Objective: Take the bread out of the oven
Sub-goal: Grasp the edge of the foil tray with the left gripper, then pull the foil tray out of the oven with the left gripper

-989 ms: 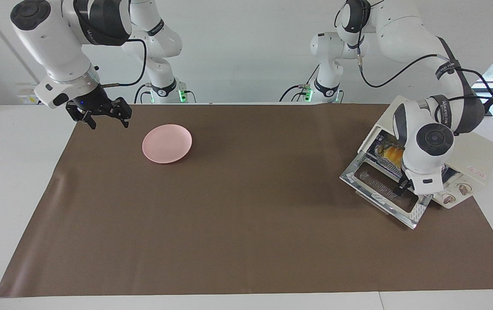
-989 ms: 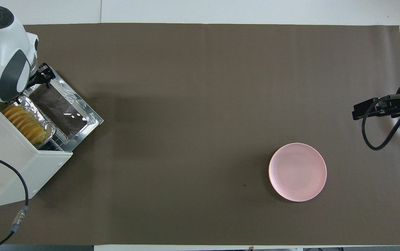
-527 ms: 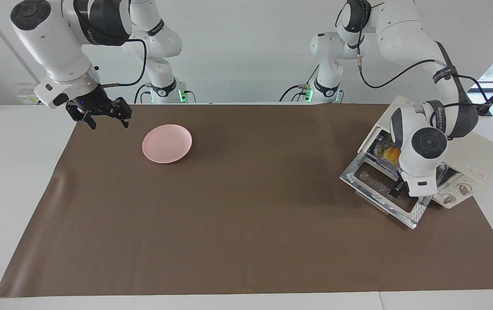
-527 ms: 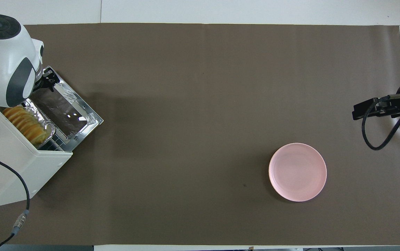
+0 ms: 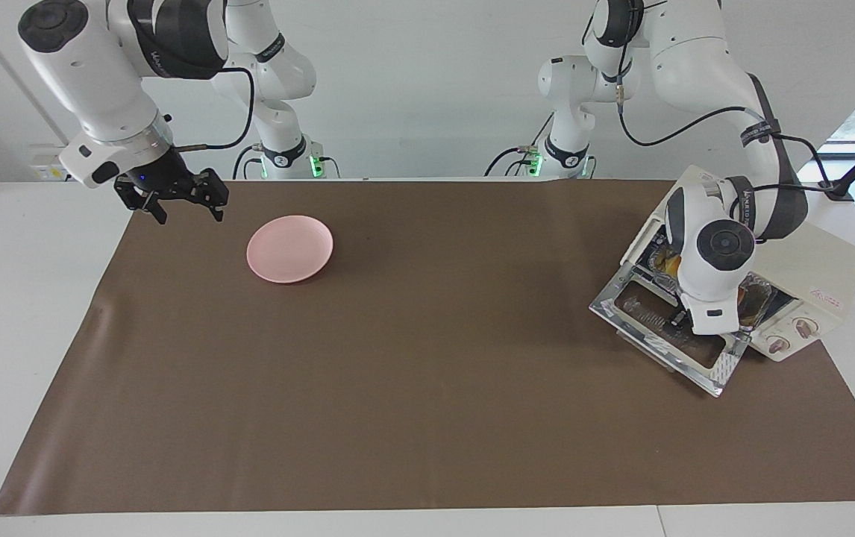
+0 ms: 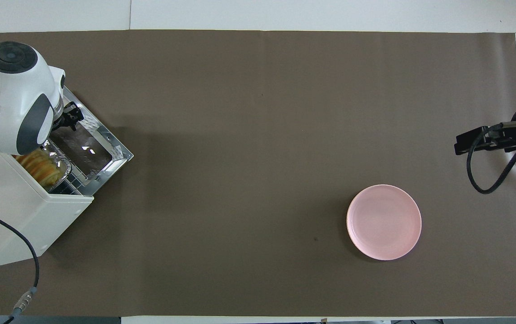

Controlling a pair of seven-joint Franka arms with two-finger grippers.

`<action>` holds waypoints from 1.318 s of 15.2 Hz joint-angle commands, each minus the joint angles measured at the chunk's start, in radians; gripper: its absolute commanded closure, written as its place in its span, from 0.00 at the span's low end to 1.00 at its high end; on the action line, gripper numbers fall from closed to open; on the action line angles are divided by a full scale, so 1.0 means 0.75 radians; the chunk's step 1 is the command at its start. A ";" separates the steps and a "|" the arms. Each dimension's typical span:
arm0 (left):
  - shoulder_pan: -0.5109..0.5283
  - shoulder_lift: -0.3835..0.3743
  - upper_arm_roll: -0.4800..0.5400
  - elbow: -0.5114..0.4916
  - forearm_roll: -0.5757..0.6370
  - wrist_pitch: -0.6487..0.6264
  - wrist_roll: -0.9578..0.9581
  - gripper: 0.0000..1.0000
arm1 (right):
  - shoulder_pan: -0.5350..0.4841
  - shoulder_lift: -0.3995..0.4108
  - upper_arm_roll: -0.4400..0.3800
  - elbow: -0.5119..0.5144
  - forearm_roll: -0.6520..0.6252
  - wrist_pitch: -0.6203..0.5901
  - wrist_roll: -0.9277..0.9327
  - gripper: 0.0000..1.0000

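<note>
The cream-white oven [image 5: 823,270] [image 6: 15,216] stands at the left arm's end of the table. Its glass door [image 5: 647,317] [image 6: 89,149] is dropped open. The golden ridged bread [image 6: 42,165] [image 5: 670,262] lies in a crinkled foil tray [image 6: 63,163] on the rack inside, partly hidden by my left wrist. My left gripper [image 5: 680,319] [image 6: 70,118] hangs over the open door, mostly hidden by the wrist. My right gripper [image 5: 187,211] [image 6: 470,144] waits open and empty, raised over the mat's edge at the right arm's end.
A pink plate [image 5: 289,248] [image 6: 384,222] sits on the brown mat [image 5: 427,373] toward the right arm's end. The oven's black cable [image 6: 28,270] trails off at the left arm's end. Two knobs [image 5: 789,335] are on the oven's front.
My left wrist and gripper have shifted along the open door, nearer to the robots, and now cover more of the bread. The right arm has not moved.
</note>
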 commanded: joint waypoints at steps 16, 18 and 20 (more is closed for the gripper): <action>-0.376 0.018 -0.008 0.290 -0.281 -0.104 -0.089 1.00 | -0.016 -0.010 0.013 0.000 -0.025 -0.012 -0.025 0.00; -0.458 0.018 -0.008 0.294 -0.319 -0.113 -0.106 1.00 | -0.016 -0.010 0.013 0.000 -0.023 -0.014 -0.025 0.00; -0.548 0.018 -0.008 0.331 -0.391 -0.121 -0.116 1.00 | -0.016 -0.010 0.013 0.000 -0.023 -0.012 -0.023 0.00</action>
